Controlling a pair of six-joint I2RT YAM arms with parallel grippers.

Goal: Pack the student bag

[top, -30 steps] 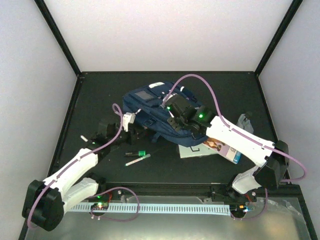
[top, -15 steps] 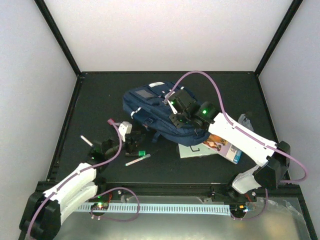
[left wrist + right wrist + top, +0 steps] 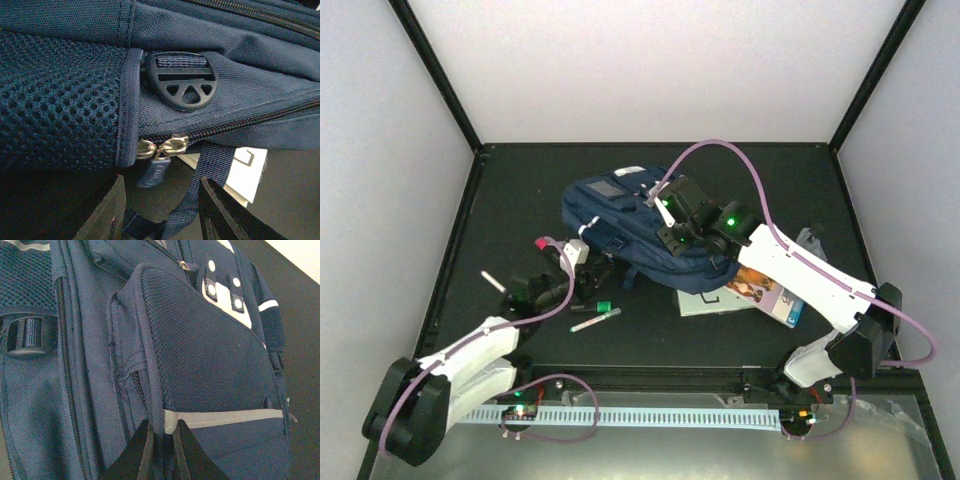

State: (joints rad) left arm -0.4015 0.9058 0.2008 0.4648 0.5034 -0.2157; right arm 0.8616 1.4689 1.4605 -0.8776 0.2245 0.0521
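Note:
The navy student bag [image 3: 620, 215] lies flat on the black table. My right gripper [image 3: 672, 238] is shut on a fold of the bag's side-pocket edge [image 3: 162, 432], next to the white stripe [image 3: 225, 416]. My left gripper [image 3: 588, 275] is open at the bag's near edge. In the left wrist view, its fingers [image 3: 112, 210] stand just below two metal zipper sliders [image 3: 162, 148] and a blue pull tab [image 3: 154, 173]. A strap [image 3: 200, 185] hangs between the fingers. A black buckle [image 3: 182, 80] sits above the zipper.
A booklet [image 3: 760, 290] and white papers [image 3: 705, 300] lie under the bag's right side. A green-capped marker [image 3: 596, 318], a black pen [image 3: 582, 308] and a white stick [image 3: 493, 281] lie near the left arm. A grey object [image 3: 810, 240] is at right.
My left arm has moved in toward the bag, its gripper now at the bag's near edge. My right gripper has barely moved, and the bag has shifted slightly left.

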